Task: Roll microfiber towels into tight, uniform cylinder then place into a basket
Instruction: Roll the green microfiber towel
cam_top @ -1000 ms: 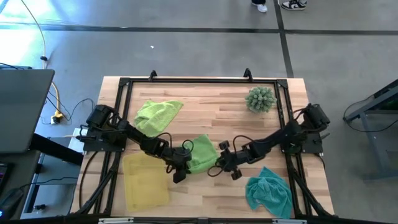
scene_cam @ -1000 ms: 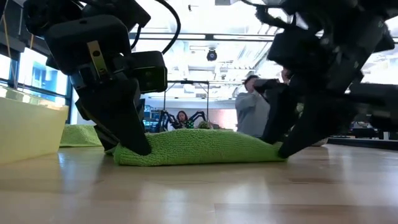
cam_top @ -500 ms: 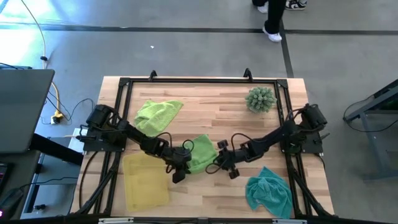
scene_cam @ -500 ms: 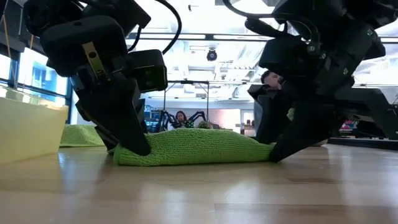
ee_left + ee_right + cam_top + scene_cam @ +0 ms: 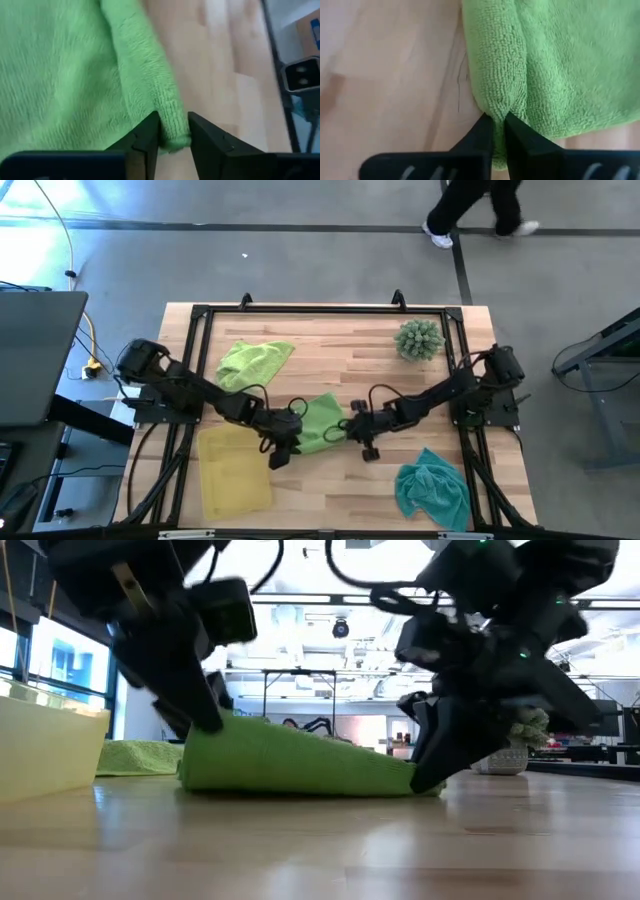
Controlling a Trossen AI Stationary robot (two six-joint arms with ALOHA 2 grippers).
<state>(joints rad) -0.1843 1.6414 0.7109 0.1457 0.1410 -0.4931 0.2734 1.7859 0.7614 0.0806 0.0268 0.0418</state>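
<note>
Pinching the lime towel (image 5: 322,423) at table centre, our right gripper (image 5: 499,131) clamps its three-o'clock edge and our left gripper (image 5: 173,134) narrowly grips its nine-o'clock corner. We judge rolling is starting; next we must curl both edges evenly.

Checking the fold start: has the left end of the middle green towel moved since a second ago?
Yes. In the low view the left gripper has raised the towel end off the table; the right end stays down.

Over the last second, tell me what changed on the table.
The right gripper slid in and shut on the middle lime towel's edge. The left gripper, pinching the opposite edge, lifted that side, so the towel now slopes in the low view. A person walked past beyond the table. The other lime towel, teal towel, basket and plant stayed put.
</note>
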